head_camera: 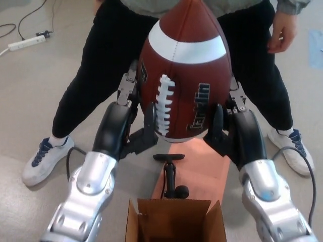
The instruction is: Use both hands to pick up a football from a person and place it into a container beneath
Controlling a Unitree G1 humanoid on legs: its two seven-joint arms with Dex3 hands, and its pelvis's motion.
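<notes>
A brown football (184, 75) with a white stripe and white laces stands on end in the air, clamped between my two hands. My left hand (132, 118) presses its left side. My right hand (229, 123) presses its right side. An open cardboard box (175, 222) sits on the floor at the bottom edge, below and nearer to me than the ball. A person in black trousers (96, 85) stands right behind the ball; one of the person's hands (281, 33) hangs at the upper right, off the ball.
A black hand pump (170, 176) lies on a pink sheet (199, 174) between the box and the person's feet. White shoes (43, 159) stand to either side. A power strip (28, 43) and cables lie at the far left on the floor.
</notes>
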